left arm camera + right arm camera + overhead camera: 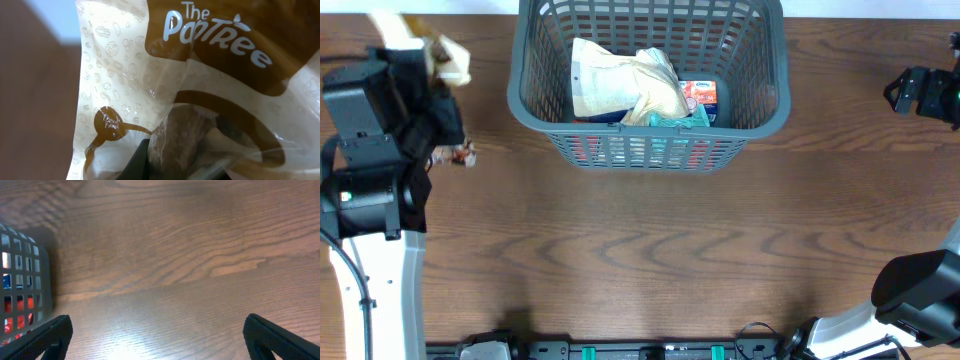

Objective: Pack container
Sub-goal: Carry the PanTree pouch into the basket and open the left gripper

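Observation:
The container [534,112], a large dark grey lattice basket, stands at the back middle of the table. It holds a cream pouch [620,85], a red and blue packet [699,95] and a teal item [672,120]. My left gripper [432,72] is at the far left, shut on a cream and brown "The Pantree" snack bag [450,58]. That bag fills the left wrist view [200,65], with a dark finger [142,165] showing under it. My right gripper [910,90] is at the far right, open and empty, wide apart over bare wood [157,340]. The container's wall shows at the left of that view [22,287].
A small wrapped snack [455,155] lies on the wooden table just right of the left arm. The table's back edge runs just behind the container. The arm bases stand at the front left and front right.

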Controlling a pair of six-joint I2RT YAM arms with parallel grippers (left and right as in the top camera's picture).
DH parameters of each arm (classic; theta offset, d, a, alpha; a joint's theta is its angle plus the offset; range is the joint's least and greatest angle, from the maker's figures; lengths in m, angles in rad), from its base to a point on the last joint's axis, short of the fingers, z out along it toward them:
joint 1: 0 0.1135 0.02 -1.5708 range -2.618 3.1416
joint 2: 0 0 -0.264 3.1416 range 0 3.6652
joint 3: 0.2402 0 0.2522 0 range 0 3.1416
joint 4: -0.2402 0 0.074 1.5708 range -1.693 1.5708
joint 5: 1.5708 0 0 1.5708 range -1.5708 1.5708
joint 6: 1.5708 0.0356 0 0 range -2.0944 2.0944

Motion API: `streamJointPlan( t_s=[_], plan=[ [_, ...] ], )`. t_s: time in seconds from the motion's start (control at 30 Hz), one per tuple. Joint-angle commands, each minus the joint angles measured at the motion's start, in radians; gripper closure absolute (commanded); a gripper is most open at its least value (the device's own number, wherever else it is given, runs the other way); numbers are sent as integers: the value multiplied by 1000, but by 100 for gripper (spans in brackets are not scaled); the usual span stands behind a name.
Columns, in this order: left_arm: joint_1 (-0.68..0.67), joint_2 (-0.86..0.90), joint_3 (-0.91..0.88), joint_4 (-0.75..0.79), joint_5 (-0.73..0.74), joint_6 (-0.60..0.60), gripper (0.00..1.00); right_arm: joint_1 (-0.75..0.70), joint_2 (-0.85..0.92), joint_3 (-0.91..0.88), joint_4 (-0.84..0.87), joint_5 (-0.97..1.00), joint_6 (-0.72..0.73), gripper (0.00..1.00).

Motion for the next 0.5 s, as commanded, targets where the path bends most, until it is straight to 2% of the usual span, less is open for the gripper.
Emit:
streamJointPlan(
  t_s=[0.0,0.27,0.47],
  plan=[
    [-80,32,130,30,6,127,94,5,1,-3,-1,-8,-14,1],
    [-312,236,370,70,7,316,94,5,1,-3,0,-8,-14,1],
    [-493,407,437,134,8,576,94,5,1,-3,1,-8,-20,1]
  ],
)
